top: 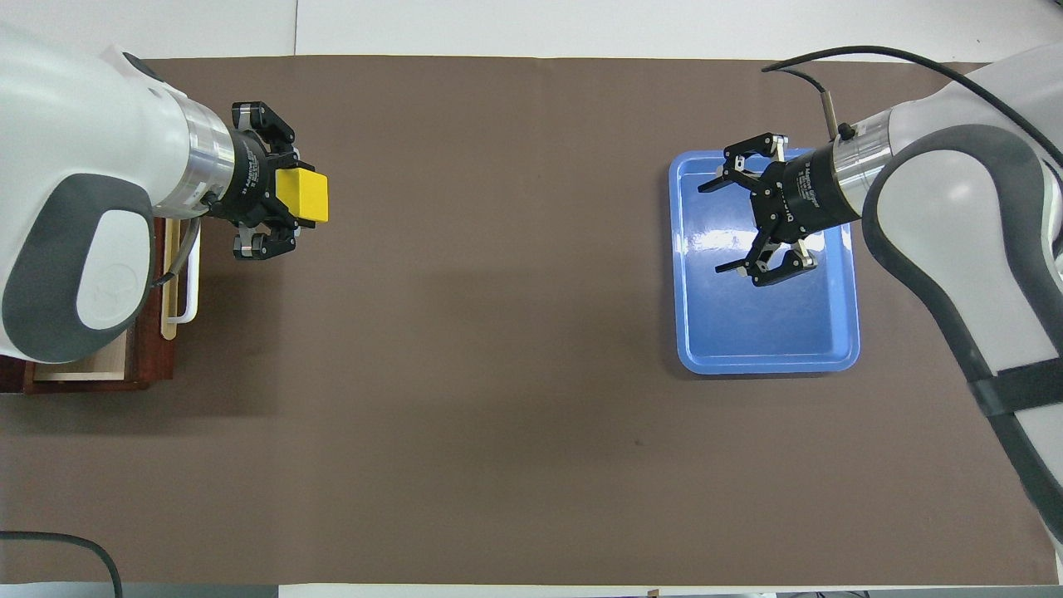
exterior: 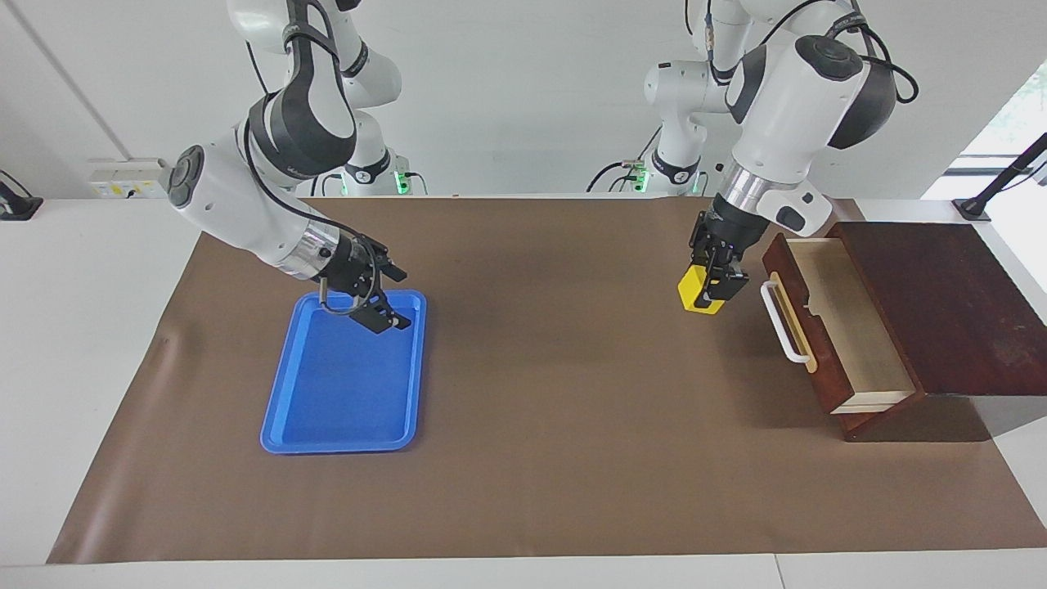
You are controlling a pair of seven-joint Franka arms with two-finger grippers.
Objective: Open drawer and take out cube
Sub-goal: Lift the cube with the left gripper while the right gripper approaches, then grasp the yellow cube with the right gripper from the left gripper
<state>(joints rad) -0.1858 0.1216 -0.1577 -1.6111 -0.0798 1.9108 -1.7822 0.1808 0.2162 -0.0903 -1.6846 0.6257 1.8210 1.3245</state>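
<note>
Drawer (exterior: 842, 327) stood open, pale inside bare. My left pincer (exterior: 710, 286) clamped cube (exterior: 697, 293), raised over mat just in front of drawer handle (exterior: 784, 329), so cube cleared drawer front. My right pincer (exterior: 378, 307) hung agape over blue tray (exterior: 343, 425), well apart from drawer, waiting.

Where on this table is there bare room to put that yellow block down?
The widest bare patch is the brown mat between the blue tray and the open drawer. It is crowded by the drawer's handle, where the left gripper holds the cube, and over the tray under the right gripper.
</note>
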